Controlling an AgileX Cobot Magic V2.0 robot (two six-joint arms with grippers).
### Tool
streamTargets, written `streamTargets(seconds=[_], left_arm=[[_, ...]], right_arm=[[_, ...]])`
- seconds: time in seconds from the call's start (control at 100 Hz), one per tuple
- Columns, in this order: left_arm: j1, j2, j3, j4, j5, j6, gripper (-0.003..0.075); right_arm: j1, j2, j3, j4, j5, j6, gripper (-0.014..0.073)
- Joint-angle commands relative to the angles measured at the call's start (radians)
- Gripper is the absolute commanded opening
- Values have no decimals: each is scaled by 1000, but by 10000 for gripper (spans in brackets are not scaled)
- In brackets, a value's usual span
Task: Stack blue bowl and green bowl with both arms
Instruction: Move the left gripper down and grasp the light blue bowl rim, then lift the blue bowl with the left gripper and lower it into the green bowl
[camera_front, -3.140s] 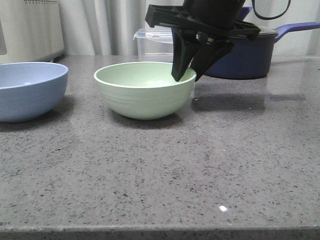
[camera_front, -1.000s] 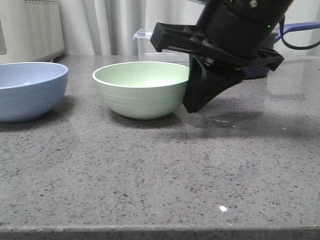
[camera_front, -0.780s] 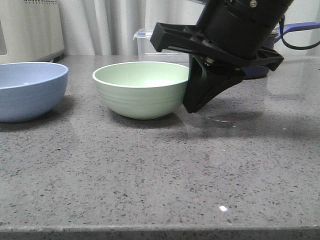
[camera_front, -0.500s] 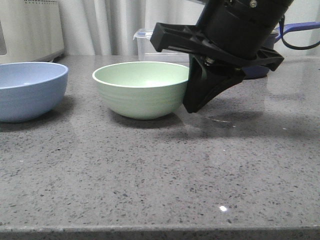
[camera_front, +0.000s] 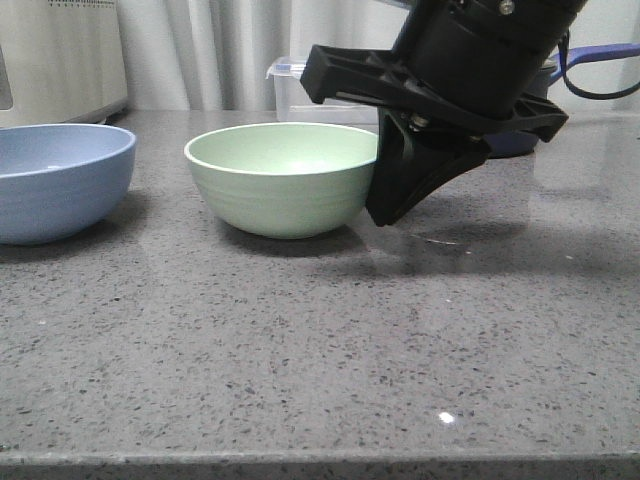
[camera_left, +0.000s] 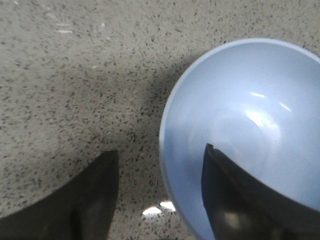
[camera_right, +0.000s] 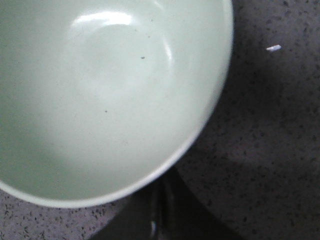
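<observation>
Blue bowl (camera_front: 55, 180) left of green bowl (camera_front: 283, 178) — right pincer (camera_front: 392, 205) seemingly touching it.

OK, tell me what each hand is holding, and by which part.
The right hand is shut on nothing, against the green bowl's outer wall. The left hand straddles the blue bowl's rim but is open, holding nothing.

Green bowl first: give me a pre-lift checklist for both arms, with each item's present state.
1. Right gripper at the green bowl: ok, it sits against the bowl's right wall in the front view.
2. Right jaws closed on that rim: not ok, they are shut on nothing; the right wrist view shows only dark metal under the rim.
3. Left gripper straddling the blue bowl rim: ok, one finger inside, one outside.
4. Left jaws closed on the rim: not ok, a gap shows.
5. Both bowls upright and empty: ok.
6. Bowls apart on the countertop: ok.
</observation>
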Motion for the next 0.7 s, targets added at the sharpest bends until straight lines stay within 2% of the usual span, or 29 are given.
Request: streamTargets(seconds=[0.0, 0.32, 0.44, 0.69], left_arm=[[4, 10, -41, -28, -46, 9, 367], [4, 79, -55, -33, -50, 9, 353], [4, 83, -55, -33, -52, 9, 260], [4, 83, -55, -33, -52, 9, 10]], right_arm=[[1, -35, -24, 16, -35, -13, -81], [1, -35, -24, 16, -35, -13, -81], [1, -35, -24, 16, -35, -13, -81], [1, -35, -24, 16, -35, -13, -81]])
